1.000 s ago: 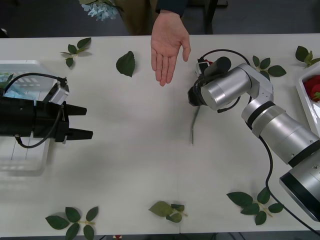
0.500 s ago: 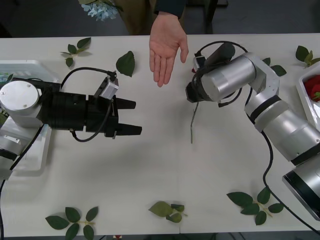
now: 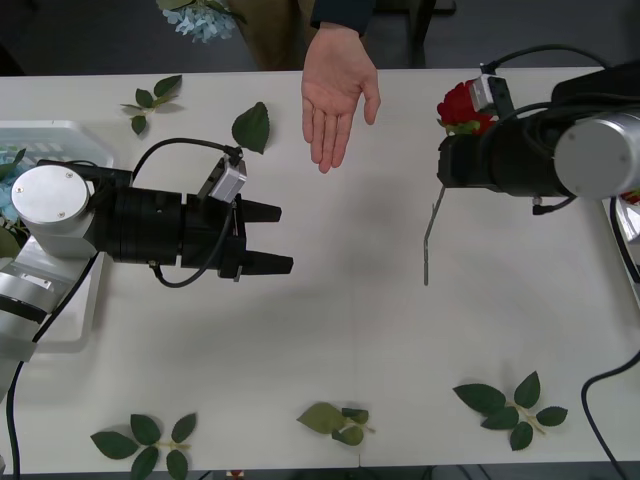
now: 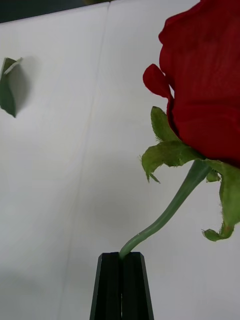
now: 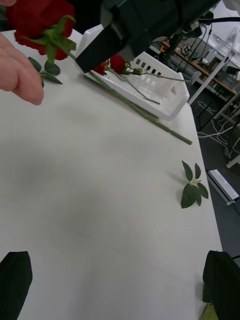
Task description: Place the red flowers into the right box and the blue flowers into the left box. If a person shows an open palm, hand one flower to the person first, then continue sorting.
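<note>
My right gripper (image 3: 444,168) is shut on the green stem of a red flower (image 3: 461,104), held above the table's right side. The stem's end (image 3: 428,255) hangs toward the tabletop. In the right wrist view the shut fingers (image 4: 121,280) pinch the stem below the rose head (image 4: 207,95). A person's open palm (image 3: 335,98) reaches over the far table edge, to the left of the rose. My left gripper (image 3: 286,239) is open over the table's middle left, holding nothing. The left box (image 3: 58,129) lies behind it. The right box (image 5: 165,102) holds red flowers (image 5: 117,62).
Loose leaf sprigs lie at the far left (image 3: 155,96), near the palm (image 3: 252,127), and along the near edge (image 3: 145,440) (image 3: 335,420) (image 3: 510,405). A blue flower (image 3: 203,20) shows beyond the far table edge. The right box rim (image 3: 610,195) is at the right.
My right arm has lifted the rose and swung it right, away from the palm. My left arm came out from the left box toward the table's middle. The palm stays open.
</note>
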